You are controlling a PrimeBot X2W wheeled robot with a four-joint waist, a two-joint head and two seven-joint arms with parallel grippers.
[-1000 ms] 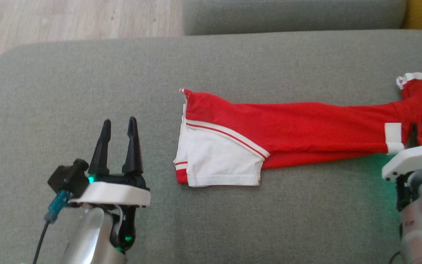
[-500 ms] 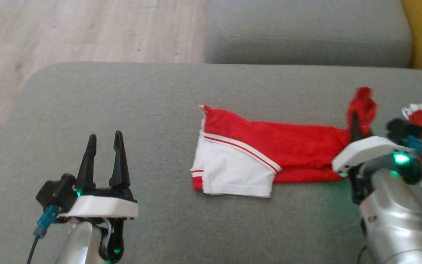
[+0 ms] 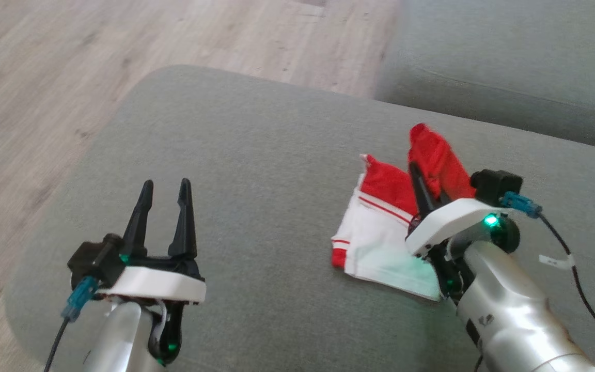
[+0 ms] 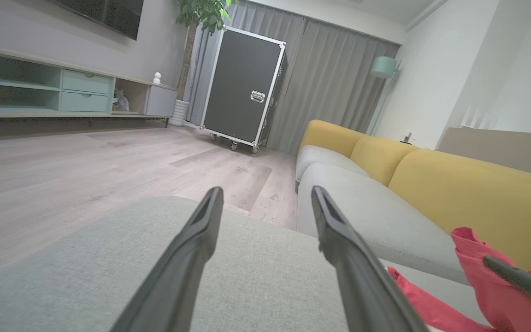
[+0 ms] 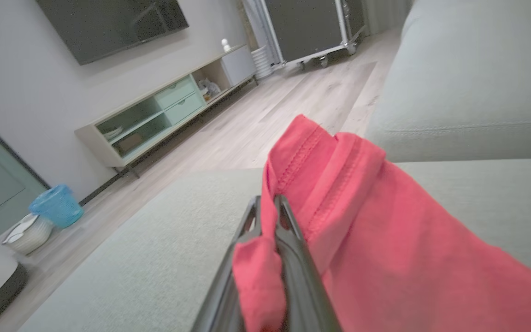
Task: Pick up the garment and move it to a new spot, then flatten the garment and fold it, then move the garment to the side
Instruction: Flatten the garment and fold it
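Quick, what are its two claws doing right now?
Left gripper: open, holding nothing.
Right gripper: shut on the red garment.

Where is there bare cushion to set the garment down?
Bare grey cushion lies between the open left gripper and the garment, and up to the rounded edge by the wood floor. The right side is crowded: the right gripper, shut on red cloth, sits over the garment.
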